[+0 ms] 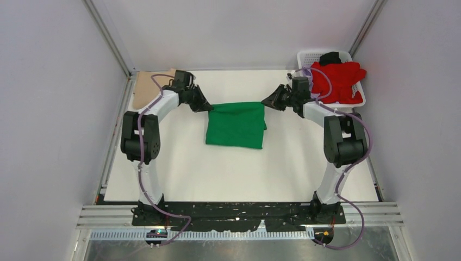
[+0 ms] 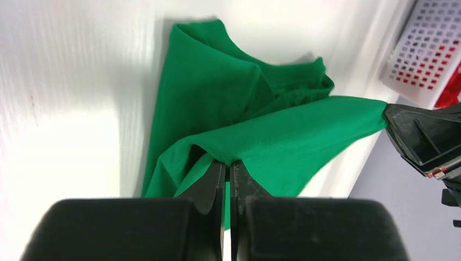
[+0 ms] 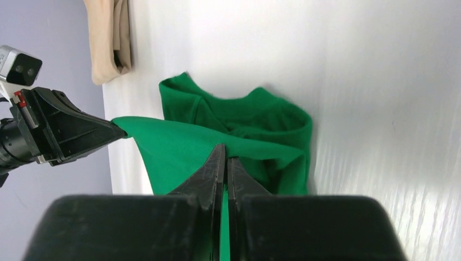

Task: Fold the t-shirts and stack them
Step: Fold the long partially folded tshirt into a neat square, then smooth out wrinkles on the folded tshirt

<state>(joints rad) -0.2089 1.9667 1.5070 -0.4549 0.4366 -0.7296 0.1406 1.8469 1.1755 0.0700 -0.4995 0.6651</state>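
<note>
A bright green t-shirt lies partly folded in the middle of the white table. Its far edge is lifted and pulled taut between both grippers. My left gripper is shut on the far left corner, with green cloth pinched at its tips. My right gripper is shut on the far right corner. A folded tan t-shirt rests at the far left corner of the table. A red t-shirt is heaped in the basket with a black garment behind it.
A white lattice basket stands at the far right corner, close behind the right arm. Grey walls and metal frame posts enclose the table on the left, right and back. White table surface shows in front of the green shirt.
</note>
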